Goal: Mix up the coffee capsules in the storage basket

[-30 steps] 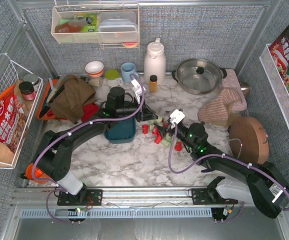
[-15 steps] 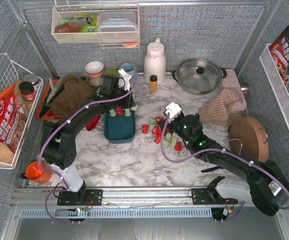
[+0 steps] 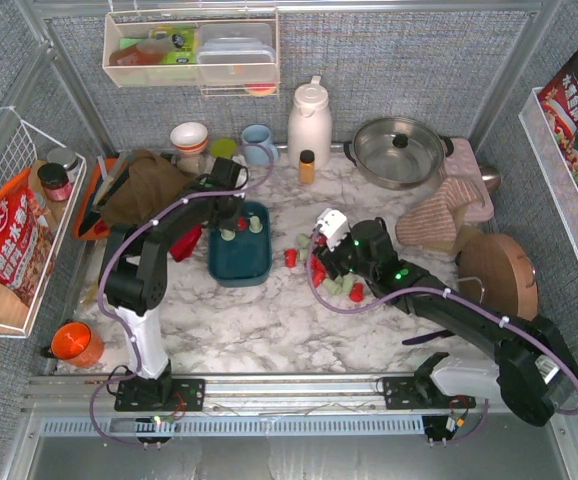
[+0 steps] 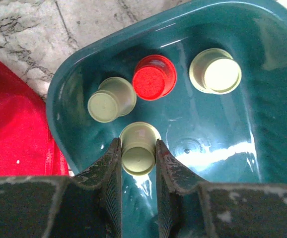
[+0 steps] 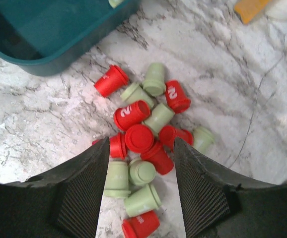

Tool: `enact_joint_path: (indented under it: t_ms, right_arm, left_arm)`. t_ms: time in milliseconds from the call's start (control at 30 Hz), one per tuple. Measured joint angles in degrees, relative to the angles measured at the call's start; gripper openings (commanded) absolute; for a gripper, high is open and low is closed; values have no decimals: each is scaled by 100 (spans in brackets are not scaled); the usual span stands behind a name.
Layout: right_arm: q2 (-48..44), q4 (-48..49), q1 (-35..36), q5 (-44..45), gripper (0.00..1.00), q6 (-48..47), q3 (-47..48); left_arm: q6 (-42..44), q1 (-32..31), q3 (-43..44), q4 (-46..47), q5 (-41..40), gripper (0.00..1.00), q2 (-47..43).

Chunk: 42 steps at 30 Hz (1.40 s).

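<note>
The dark teal storage basket [image 3: 241, 262] lies left of centre on the marble table; its rim also shows in the left wrist view [image 4: 79, 59] and the right wrist view [image 5: 44, 34]. My left gripper [image 3: 226, 222] [image 4: 137, 148] is inside its far end, shut on a pale green capsule [image 4: 138, 154]. A red capsule [image 4: 154, 77] and two green ones [image 4: 111, 99] [image 4: 215, 71] sit on the basket floor. A pile of red and green capsules [image 3: 334, 280] [image 5: 139, 138] lies on the table right of the basket. My right gripper [image 3: 321, 262] [image 5: 141, 144] hangs open and empty just above that pile.
A red cloth [image 4: 14, 129] lies against the basket's left side, under a brown cloth [image 3: 147, 190]. A white jug [image 3: 309, 122], a black-capped orange bottle [image 3: 307, 165] and a steel pot [image 3: 399, 150] stand at the back. A round wooden board [image 3: 497, 278] is at the right, an orange cup [image 3: 72, 342] at the near left.
My left gripper has moved left from beside the pile to the basket's far end, holding a green capsule. My right gripper has turned and come lower over the pile.
</note>
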Motion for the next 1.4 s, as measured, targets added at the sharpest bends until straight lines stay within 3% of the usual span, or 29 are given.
enact_joint_path:
  t_ms: [133,267,400,1067,1400]
  right_arm:
    - [-164,-153,9,140,59,306,-232]
    - [-186,-273,57,149,58,476,-420]
    - [-72,-457,107,146,55,570,-415]
    - [1189,-2070,367,809,53,833,658]
    - [1976,-2743,605,1025,53,627,1213]
  left_arm:
    - [-11,48,-2,-48,-136,1,26]
    - [-72,42,-15,-70,-201,17,63]
    - [-175,44,-37,-92,-291,21,98]
    - [-385,42,-66,-127,-496,47,216]
    - [-391,42,-37,-170,-645,51,219]
